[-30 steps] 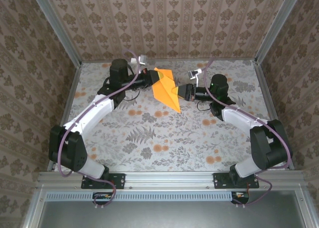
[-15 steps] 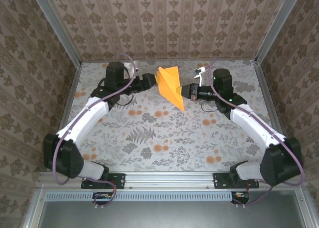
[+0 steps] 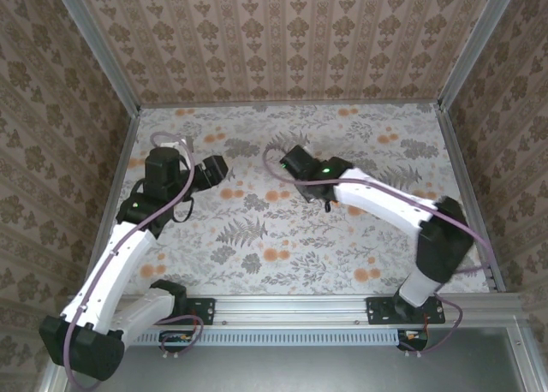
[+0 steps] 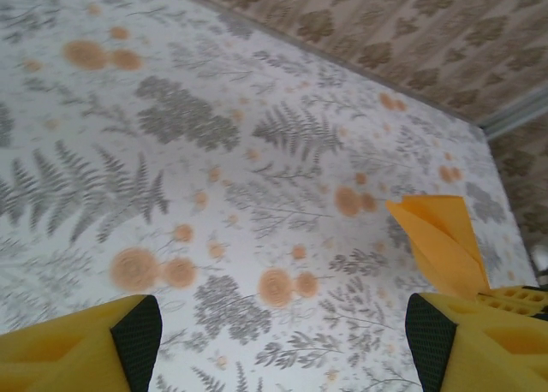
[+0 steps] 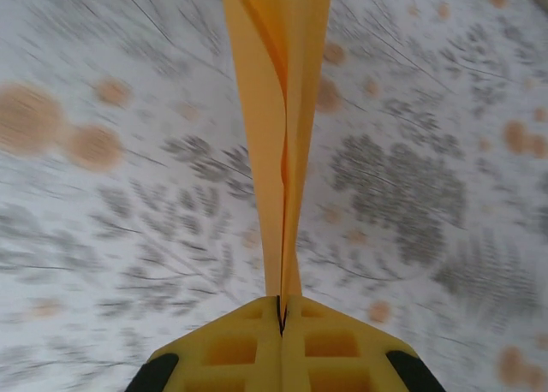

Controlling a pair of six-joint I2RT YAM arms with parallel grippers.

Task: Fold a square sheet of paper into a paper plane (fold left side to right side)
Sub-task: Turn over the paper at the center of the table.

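Rundown from the left: your left arm (image 3: 128, 246) reaches up the left side of the flowery surface (image 3: 282, 238) in the overhead shot. On the left wrist camera you can see the left fingers (image 4: 77, 353) spread wide, with one yellow pad in each bottom corner. There's nothing between them, just bare surface underneath. Peeking in past the right-hand pad is a pointed bit of the orange paper plane (image 4: 437, 238). It's well away from that pad, not touching it.

Moving right, your right arm (image 3: 385, 205) stretches from the right side toward the middle of the surface. Its wrist ends near the centre, a little toward the back wall (image 3: 291, 41). The right wrist camera gives you the good look. The right fingers (image 5: 281, 323) are clamped tight on the paper plane, pads pressed flat together with the paper's edge pinched in the seam. The plane sticks straight out from the fingertips, above the surface. You see it edge-on as a narrow folded strip, its layers gaping a bit further out. The surface behind it is blurred in that view.
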